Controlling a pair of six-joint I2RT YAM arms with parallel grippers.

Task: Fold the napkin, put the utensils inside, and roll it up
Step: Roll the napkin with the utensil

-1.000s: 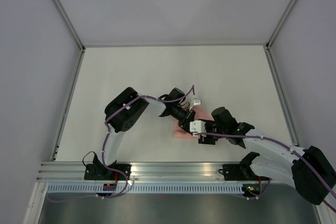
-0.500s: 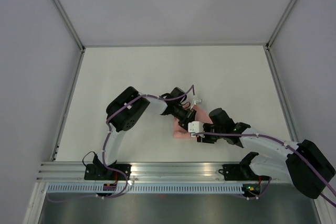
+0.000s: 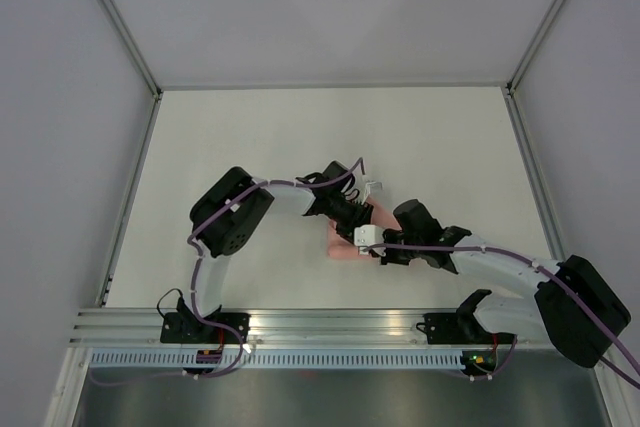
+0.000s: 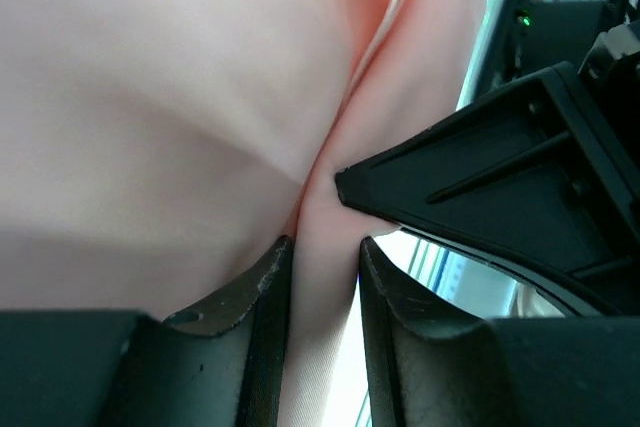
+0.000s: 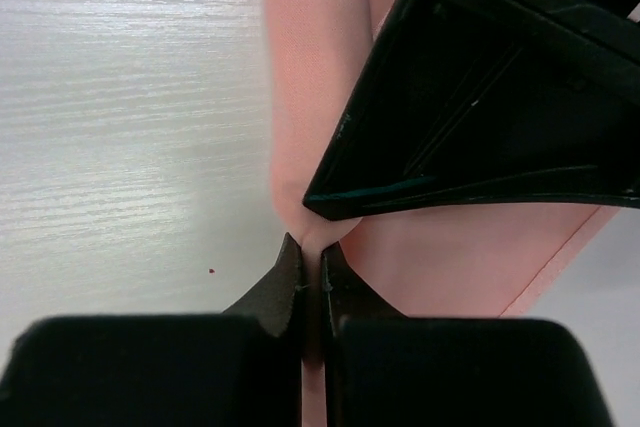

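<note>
**Two grippers on one pink fold**

The left gripper point(image 4: 322, 252) is opening around a raised ridge of the napkin point(image 4: 150, 97), and cloth fills the narrow gap between its fingers. The right gripper point(image 5: 308, 249) pinches a thinner fold, its tips almost meeting on it. The two grippers sit just beside each other, each gripper's black body looming right ahead of the other's fingertips.

To fold well, I judge that both should travel together, keeping the cloth taut between them and low over the table point(image 5: 130, 97). That way the edge lands flat instead of bunching.

The chief obstacle is the crowding: either gripper turning alone could knock the other or tug the fold loose. No utensils show in any view.
</note>
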